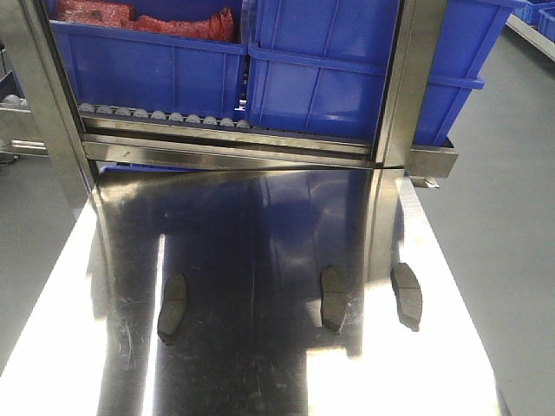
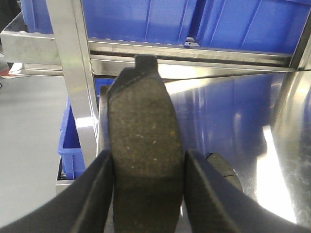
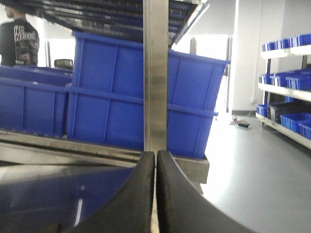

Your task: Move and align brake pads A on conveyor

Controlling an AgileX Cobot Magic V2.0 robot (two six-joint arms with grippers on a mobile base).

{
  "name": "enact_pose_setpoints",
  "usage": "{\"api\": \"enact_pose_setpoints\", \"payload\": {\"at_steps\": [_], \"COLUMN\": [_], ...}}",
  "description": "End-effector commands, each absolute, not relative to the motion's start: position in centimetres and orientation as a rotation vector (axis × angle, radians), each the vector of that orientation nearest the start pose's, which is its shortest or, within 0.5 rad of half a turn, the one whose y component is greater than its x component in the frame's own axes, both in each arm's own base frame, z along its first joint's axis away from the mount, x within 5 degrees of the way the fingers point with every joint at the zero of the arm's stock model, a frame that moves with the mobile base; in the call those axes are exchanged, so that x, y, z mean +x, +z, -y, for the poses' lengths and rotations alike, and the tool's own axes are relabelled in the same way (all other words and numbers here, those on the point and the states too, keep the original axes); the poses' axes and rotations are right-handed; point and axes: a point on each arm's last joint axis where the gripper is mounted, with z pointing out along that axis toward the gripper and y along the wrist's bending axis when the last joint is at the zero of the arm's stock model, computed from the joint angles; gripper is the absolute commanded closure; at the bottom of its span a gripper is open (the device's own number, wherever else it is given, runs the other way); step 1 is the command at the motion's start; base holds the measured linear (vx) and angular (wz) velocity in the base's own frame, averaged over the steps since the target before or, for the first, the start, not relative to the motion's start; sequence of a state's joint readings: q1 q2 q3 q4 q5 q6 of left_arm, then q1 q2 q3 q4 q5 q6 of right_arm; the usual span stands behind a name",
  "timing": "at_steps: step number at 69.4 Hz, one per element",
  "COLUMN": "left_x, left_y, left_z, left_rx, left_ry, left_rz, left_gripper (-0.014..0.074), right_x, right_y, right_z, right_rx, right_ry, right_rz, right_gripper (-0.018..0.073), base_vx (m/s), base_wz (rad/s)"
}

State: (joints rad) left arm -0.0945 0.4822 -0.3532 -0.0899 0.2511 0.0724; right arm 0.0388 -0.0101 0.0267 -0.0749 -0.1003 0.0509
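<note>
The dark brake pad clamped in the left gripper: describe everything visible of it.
The flat, oblong, dark grey-brown brake pad has a rough, grainy face with pale specks, a bevelled upper rim and a small square tab at its far end. A shiny metal edge, that of the table behind it, shows along its left side. The left gripper is shut on it, black fingers pressing both long edges. It points lengthwise away from the camera, with the shiny steel table beyond it; its near end is cut off.
</note>
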Motion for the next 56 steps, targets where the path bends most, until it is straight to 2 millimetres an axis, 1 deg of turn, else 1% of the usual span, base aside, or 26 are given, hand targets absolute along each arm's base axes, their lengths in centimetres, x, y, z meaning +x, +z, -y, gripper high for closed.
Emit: {"api": "enact_pose_setpoints", "payload": {"at_steps": [1, 5, 8, 9, 11, 14, 15, 20, 21, 22, 28, 29, 37, 41, 45, 48, 52, 56], "left_x": [10.8, 10.8, 10.8, 10.8, 10.8, 10.8, 10.8, 10.8, 10.8, 10.8, 10.8, 10.8, 10.8, 10.8, 10.8, 10.8, 10.8, 10.8], "left_y": [29.3, 29.3, 29.3, 29.3, 29.3, 29.3, 29.3, 29.3, 29.3, 29.3, 29.3, 29.3, 29.3, 29.3, 29.3, 29.3, 29.3, 29.3], "left_z": [1.2, 1.2, 1.2, 1.2, 1.2, 1.2, 1.2, 1.2, 1.2, 1.2, 1.2, 1.2, 1.2, 1.2, 1.2, 1.2, 1.2, 1.2], "left_rx": [0.07, 0.07, 0.07, 0.07, 0.07, 0.07, 0.07, 0.07, 0.07, 0.07, 0.07, 0.07, 0.07, 0.07, 0.07, 0.07, 0.07, 0.07], "left_ry": [-0.108, -0.108, -0.108, -0.108, -0.108, -0.108, -0.108, -0.108, -0.108, -0.108, -0.108, -0.108, -0.108, -0.108, -0.108, -0.108, -0.108, -0.108], "left_rz": [-1.729, -1.729, -1.729, -1.729, -1.729, -1.729, -1.729, -1.729, -1.729, -1.729, -1.729, -1.729, -1.729, -1.729, -1.729, -1.729, -1.729, -1.729], "left_gripper": [0.0604, 0.0604, 0.0604, 0.0604, 0.0604, 0.0604, 0.0604, 0.0604, 0.0604, 0.0604, 0.0604, 0.0604, 0.0604, 0.0604, 0.0604, 0.0604, 0.0604, 0.0604], "right_x": [5.2, 5.5, 5.8, 5.9, 6.4, 7.3, 7.6, 9.1, 9.6, 9.9, 11.7, 11.9, 13.8, 14.7, 15.3, 15.7, 16.3, 16.6], "right_y": [24.3, 25.7, 27.4, 27.6, 28.5, 29.3, 29.9, 31.2, 31.2, 31.7, 32.5, 32.8, 33.2, 32.8, 32.6, 32.2, 31.8, 31.4], "right_z": [-0.3, -0.3, -0.3, -0.3, -0.3, -0.3, -0.3, -0.2, -0.2, -0.2, -0.1, -0.1, -0.1, 0.0, 0.0, 0.0, 0.0, -0.1], "right_rx": [-0.054, -0.055, -0.054, -0.054, -0.053, -0.052, -0.052, -0.048, -0.047, -0.045, -0.039, -0.038, -0.025, -0.022, -0.018, -0.018, -0.009, 0.035], "right_ry": [0.007, 0.003, 0.001, 0.001, -0.001, -0.003, -0.004, -0.009, -0.012, -0.012, -0.023, -0.024, -0.031, -0.039, -0.042, -0.047, -0.044, -0.015], "right_rz": [-1.276, -1.301, -1.319, -1.324, -1.355, -1.42, -1.431, -1.547, -1.597, -1.614, -1.789, -1.807, -2.027, -2.152, -2.241, -2.293, -2.32, -2.343], "right_gripper": [0.0569, 0.0569, 0.0569, 0.0569, 0.0569, 0.0569, 0.0569, 0.0569, 0.0569, 0.0569, 0.0569, 0.0569, 0.0569, 0.0569, 0.0569, 0.0569, 0.0569, 0.0569], "base_vx": [0.0, 0.0, 0.0, 0.0, 0.0, 0.0, 0.0, 0.0, 0.0, 0.0, 0.0, 0.0, 0.0, 0.0, 0.0, 0.0, 0.0, 0.0], "base_wz": [0.0, 0.0, 0.0, 0.0, 0.0, 0.0, 0.0, 0.0, 0.0, 0.0, 0.0, 0.0, 0.0, 0.0, 0.0, 0.0, 0.0, 0.0]}}
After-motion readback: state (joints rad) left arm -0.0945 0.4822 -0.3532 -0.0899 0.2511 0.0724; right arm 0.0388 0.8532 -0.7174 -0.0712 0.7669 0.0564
